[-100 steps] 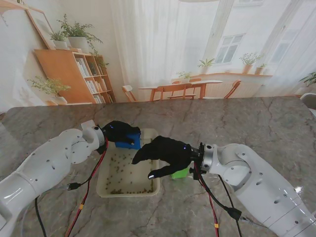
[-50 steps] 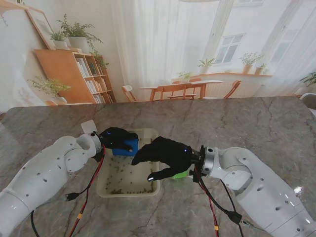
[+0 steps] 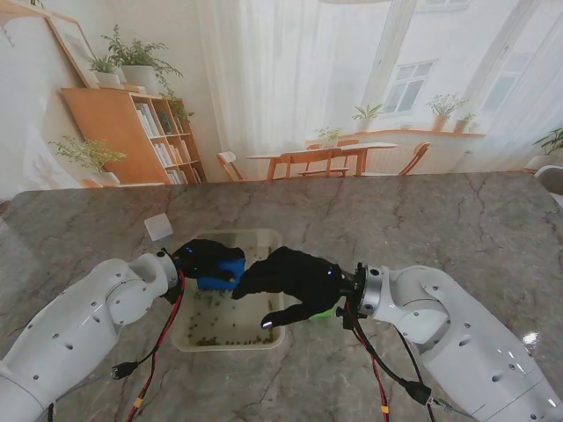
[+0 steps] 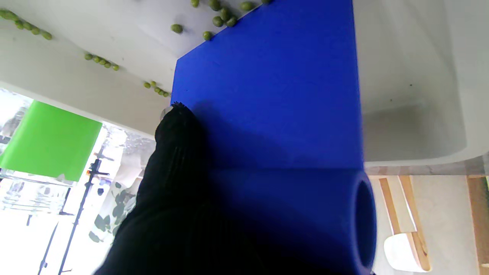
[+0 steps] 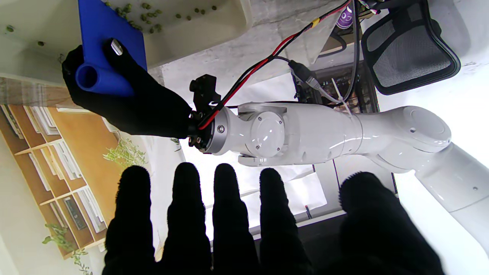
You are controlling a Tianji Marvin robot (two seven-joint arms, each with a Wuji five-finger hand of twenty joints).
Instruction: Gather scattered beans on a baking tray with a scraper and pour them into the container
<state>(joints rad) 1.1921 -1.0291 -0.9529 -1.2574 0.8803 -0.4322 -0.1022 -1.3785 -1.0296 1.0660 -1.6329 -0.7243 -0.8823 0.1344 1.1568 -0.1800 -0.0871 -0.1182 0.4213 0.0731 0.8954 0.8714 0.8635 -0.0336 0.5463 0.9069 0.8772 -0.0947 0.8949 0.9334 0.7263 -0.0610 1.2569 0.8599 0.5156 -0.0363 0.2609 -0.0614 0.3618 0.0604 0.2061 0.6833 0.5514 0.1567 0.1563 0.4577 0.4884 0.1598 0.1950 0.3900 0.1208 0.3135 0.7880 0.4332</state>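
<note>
A cream baking tray [image 3: 264, 338] lies on the marble table between my arms, with green beans [image 3: 230, 335] gathered mostly along its nearer edge. My left hand [image 3: 204, 258] is shut on the blue scraper [image 3: 223, 270], whose blade [image 4: 267, 88] rests in the tray with beans [image 4: 219, 17] at its edge. My right hand [image 3: 290, 275] hovers open over the tray's right side, fingers [image 5: 229, 217] spread and holding nothing. The green container [image 3: 324, 310] sits just right of the tray, mostly hidden under my right hand; it shows as a green container [image 4: 49, 139] in the left wrist view.
A small white block [image 3: 158, 227] lies on the table beyond my left arm. Red and black cables [image 3: 158, 338] hang from both wrists near the tray. The marble table [image 3: 457, 229] stretches far to the right.
My left hand has drawn the blue scraper nearer to me along the tray. The right hand has shifted slightly left over the tray.
</note>
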